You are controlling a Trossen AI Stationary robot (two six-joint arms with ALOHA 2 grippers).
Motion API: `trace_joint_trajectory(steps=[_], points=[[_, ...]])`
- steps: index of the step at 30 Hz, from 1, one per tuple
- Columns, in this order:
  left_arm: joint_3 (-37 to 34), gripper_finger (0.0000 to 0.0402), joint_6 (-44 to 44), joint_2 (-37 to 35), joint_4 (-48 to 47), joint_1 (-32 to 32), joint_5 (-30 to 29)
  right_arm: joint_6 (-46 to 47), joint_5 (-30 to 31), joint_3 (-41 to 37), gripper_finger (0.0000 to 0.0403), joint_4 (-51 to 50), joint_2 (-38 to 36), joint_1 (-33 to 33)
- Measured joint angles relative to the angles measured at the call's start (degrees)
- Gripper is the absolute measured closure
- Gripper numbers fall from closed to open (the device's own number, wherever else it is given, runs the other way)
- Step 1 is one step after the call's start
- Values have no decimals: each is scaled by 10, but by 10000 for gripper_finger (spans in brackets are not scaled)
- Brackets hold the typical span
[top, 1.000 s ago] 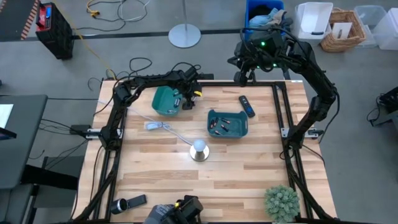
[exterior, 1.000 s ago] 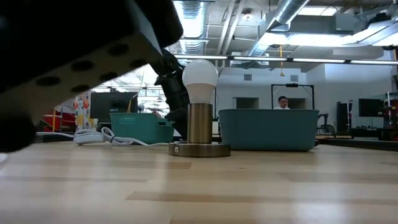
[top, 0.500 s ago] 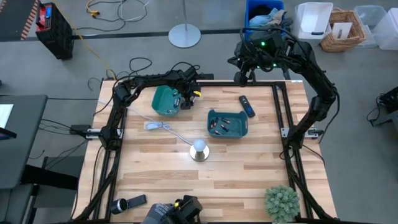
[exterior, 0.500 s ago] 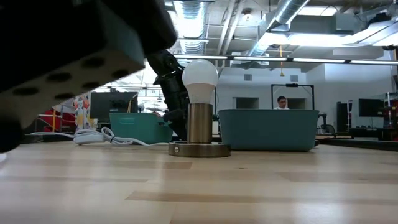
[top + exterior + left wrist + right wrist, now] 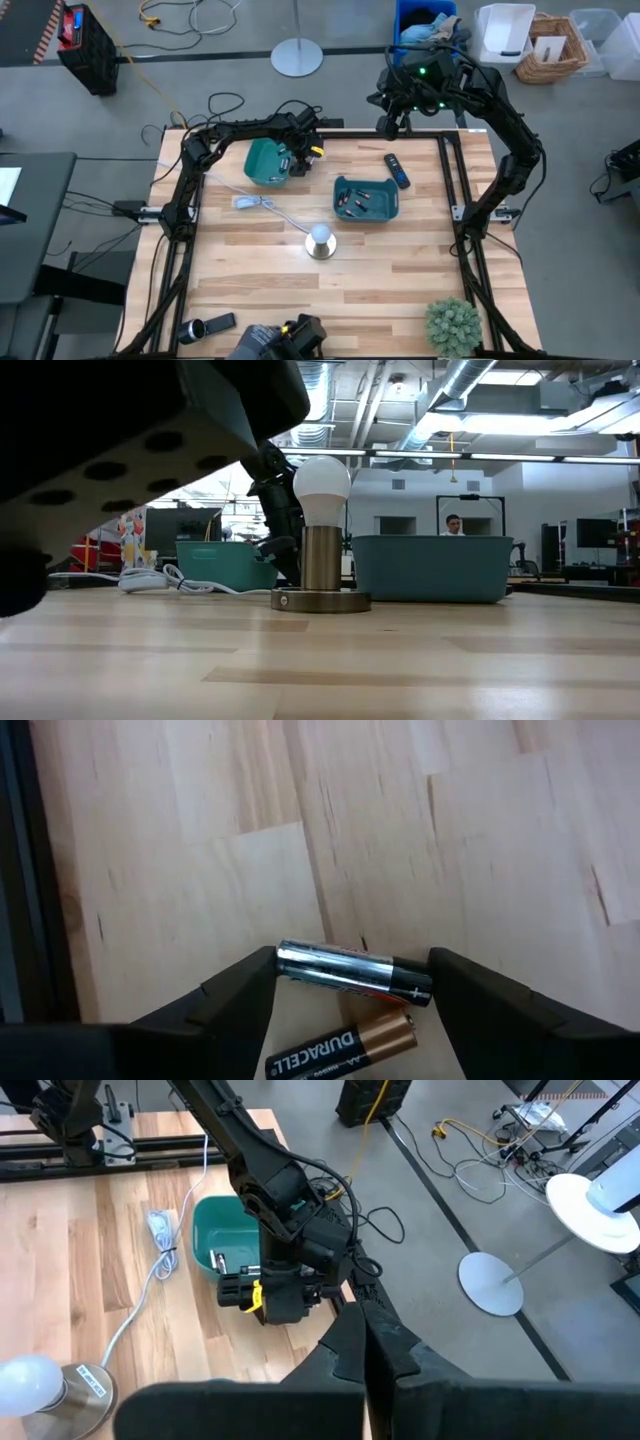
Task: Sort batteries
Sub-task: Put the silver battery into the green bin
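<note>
My left gripper [image 5: 301, 160] is down at the table by the right side of the left teal bin [image 5: 264, 162]; in its wrist view its fingers stand at the two ends of a silver-and-black battery [image 5: 352, 972]. A copper-topped Duracell battery [image 5: 340, 1046] lies on the wood just beside it. The right teal bin [image 5: 366, 198] holds several batteries, and a few show in the left bin [image 5: 222, 1261]. My right gripper [image 5: 365, 1335] hangs shut and empty over the table's far edge [image 5: 388, 125]. My left gripper has the silver-and-black battery lengthwise between its two fingers: one finger [image 5: 245, 990] meets its silver end [image 5: 290, 958], the other [image 5: 470, 995] its black end [image 5: 420, 988]. The fingers point down at the table. Whether the battery is lifted clear of the wood, I cannot tell.
A black remote [image 5: 397, 170] lies at the far edge right of the bins. A bulb lamp on a brass base [image 5: 320, 241] stands mid-table, a white cable [image 5: 256, 203] lies left of it. A plant [image 5: 455, 325] and a flashlight [image 5: 205, 326] sit at the near edge.
</note>
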Motion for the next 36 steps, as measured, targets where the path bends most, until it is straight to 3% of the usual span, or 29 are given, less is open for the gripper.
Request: trace_joint_trajectory(steps=[36], points=[[0,166,-5,-1,-7,-10,12,-1,0,0,394,1,0,0]])
